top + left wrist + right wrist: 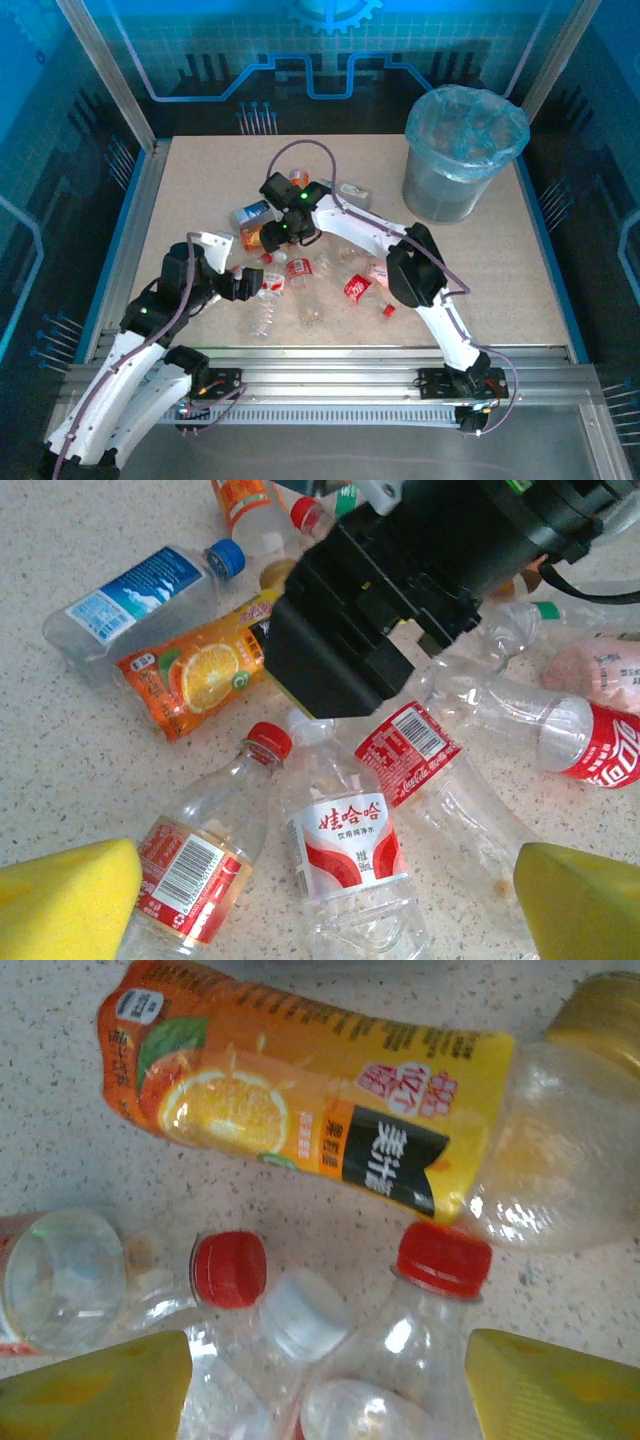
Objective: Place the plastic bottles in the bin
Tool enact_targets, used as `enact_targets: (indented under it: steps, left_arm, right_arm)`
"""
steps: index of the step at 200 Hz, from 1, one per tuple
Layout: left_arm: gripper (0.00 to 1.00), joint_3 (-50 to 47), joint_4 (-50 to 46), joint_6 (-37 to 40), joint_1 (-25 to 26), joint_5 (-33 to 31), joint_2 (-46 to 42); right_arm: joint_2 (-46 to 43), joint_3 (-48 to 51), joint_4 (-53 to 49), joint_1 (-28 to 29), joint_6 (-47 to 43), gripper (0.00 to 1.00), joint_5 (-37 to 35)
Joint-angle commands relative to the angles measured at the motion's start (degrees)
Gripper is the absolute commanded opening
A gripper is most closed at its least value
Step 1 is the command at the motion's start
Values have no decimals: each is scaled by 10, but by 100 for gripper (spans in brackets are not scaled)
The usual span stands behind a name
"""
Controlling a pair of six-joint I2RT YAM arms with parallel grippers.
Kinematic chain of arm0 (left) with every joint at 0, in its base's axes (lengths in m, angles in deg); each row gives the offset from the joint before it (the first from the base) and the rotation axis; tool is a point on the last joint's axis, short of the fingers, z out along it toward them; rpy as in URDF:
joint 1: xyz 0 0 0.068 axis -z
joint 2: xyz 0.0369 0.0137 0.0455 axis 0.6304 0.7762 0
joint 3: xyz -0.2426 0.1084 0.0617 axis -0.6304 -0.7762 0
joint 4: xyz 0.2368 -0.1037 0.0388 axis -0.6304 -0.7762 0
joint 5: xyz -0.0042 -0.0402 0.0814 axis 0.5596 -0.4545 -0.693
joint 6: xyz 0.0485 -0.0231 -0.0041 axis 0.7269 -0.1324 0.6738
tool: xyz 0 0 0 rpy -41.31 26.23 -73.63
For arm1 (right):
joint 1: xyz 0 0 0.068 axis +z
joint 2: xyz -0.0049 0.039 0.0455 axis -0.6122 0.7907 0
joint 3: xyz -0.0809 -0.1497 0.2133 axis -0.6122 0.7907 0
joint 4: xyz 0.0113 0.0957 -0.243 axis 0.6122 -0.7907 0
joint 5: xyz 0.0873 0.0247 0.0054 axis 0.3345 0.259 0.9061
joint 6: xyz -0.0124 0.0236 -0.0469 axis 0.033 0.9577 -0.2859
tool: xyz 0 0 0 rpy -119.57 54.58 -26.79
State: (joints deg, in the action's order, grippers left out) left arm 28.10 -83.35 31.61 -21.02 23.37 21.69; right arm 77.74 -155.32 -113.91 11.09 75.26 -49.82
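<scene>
Looking at the plastic bottles (300,275) lying in a heap on the table (500,270), well apart from the bin (440,190), off to its left. Guessing at light, thin, squashy, slippery things, rolling away easily; best pinching across the middle or at the stiff neck under the cap. Holding the left gripper (330,900) wide open above a red-and-white label bottle (350,855), gripping nothing. Spreading the right gripper (330,1390) partway above the bottles, not squeezing, as far as can be told. Peeking into the blue bag (470,120) lining the bin: too blurry for telling what is inside.
</scene>
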Motion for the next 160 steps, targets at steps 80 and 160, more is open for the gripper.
enact_targets:
  steps: [80,160]
  left_arm:
    - [97,-5,12,3,3,-7,-6]
    - [97,-4,13,2,3,-15,0]
  right_arm:
    - [61,-74,-72,-9,12,71,13]
    - [73,-64,-72,-18,8,62,6]
